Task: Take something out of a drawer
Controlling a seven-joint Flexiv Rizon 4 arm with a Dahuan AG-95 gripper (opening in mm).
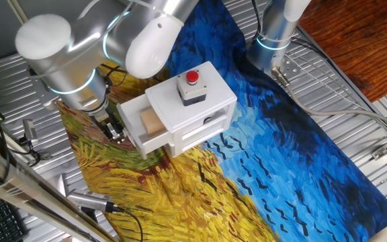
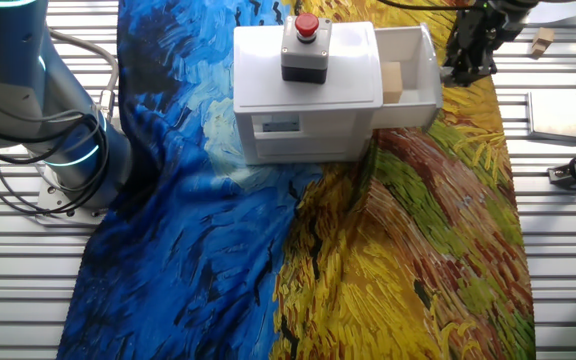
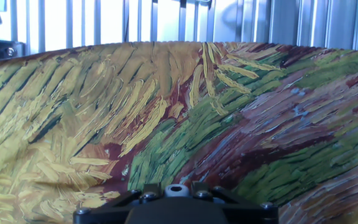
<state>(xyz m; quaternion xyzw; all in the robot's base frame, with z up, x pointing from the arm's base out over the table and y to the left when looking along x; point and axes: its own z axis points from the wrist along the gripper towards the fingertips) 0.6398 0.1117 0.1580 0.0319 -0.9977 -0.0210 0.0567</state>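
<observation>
Gripper [image 1: 115, 128] fingertips are sitting just left of the drawer [image 1: 137, 121] front at left-centre of one fixed view. Hand view's bottom edge is cutting off the fingers partly. Wooden block [image 2: 392, 83] is showing only partly above the drawer wall.

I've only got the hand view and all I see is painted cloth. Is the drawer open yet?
Observer: Yes, the upper drawer is pulled out of the white box.
Operator: Anything in it?
Observer: A tan wooden block lies inside, uncovered.
Operator: Where's my gripper?
Observer: The gripper is outside the drawer, just past its front end, not over the block.
</observation>
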